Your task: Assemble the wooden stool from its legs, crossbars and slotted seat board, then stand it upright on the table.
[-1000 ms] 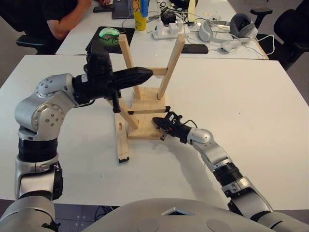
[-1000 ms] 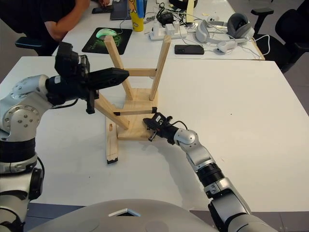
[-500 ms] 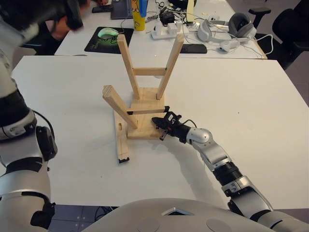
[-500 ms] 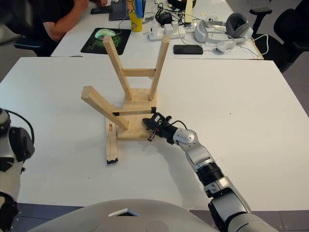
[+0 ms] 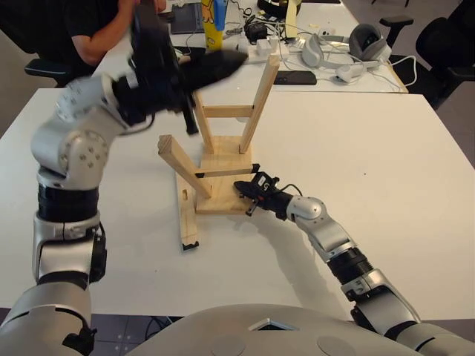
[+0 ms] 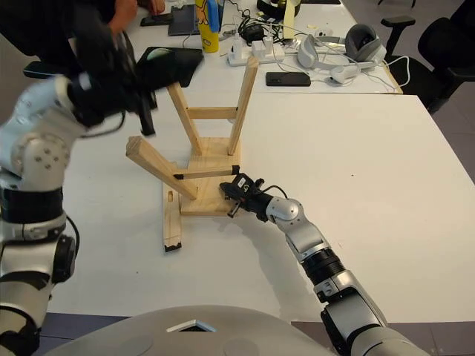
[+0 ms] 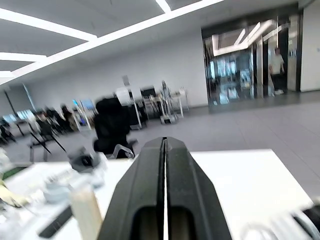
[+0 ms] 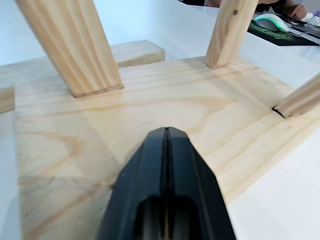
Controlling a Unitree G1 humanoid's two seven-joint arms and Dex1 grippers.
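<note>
The stool lies upside down: its seat board (image 5: 223, 191) is flat on the white table (image 5: 371, 163). Two legs (image 5: 260, 104) stand up from it, joined by a crossbar (image 5: 228, 111). A third leg (image 5: 184, 165) leans out to the left, with a dark-ended crossbar (image 5: 226, 170) jutting from it, its other end free. One loose leg (image 5: 187, 222) lies on the table beside the board. My left gripper (image 5: 236, 59) is shut and empty, raised at the tops of the upright legs. My right gripper (image 5: 249, 191) is shut, its tip at the board's near right corner (image 8: 150, 100).
Behind stands a second table with a yellow cup (image 5: 215, 18), a phone (image 5: 295, 76) and headphones (image 5: 364, 37). A person sits at its far left. The right half of my table is open white surface.
My left arm left the crossbar between the upright legs, swung up out of sight, and now hangs higher, at the legs' tops. The right arm and stool have not moved.
</note>
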